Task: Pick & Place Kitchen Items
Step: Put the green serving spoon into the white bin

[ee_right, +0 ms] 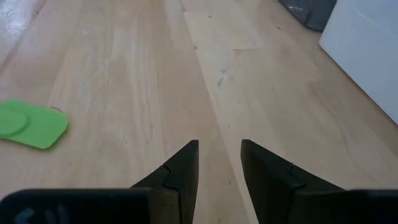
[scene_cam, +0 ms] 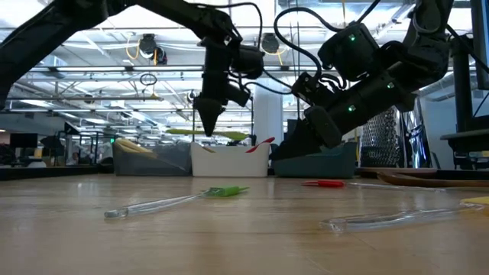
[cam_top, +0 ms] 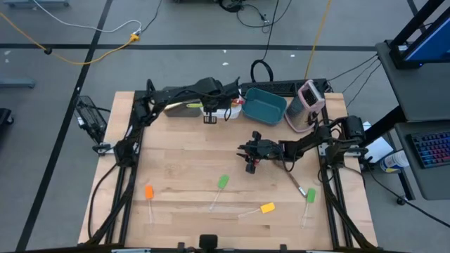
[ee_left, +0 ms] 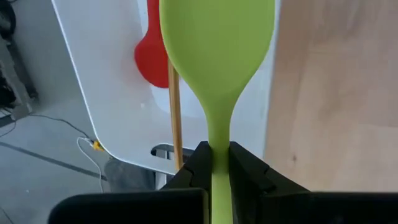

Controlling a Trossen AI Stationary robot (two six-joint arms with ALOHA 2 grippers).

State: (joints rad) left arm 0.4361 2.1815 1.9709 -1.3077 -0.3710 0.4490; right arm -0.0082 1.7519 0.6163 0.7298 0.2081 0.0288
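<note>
Left gripper clamps the green spoon by its handle, bowl pointing to the right over the white tub.

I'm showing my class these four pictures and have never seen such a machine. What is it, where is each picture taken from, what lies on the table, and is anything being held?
It is a robot with two dark arms at a wooden table. One picture looks down from above, one looks level across the tabletop, and two come from cameras on the wrists. The left gripper is shut on a green spoon, above a white tub holding a red spoon. The right gripper is open and empty over the table. Spatulas lie loose: orange, yellow and two green.
</note>
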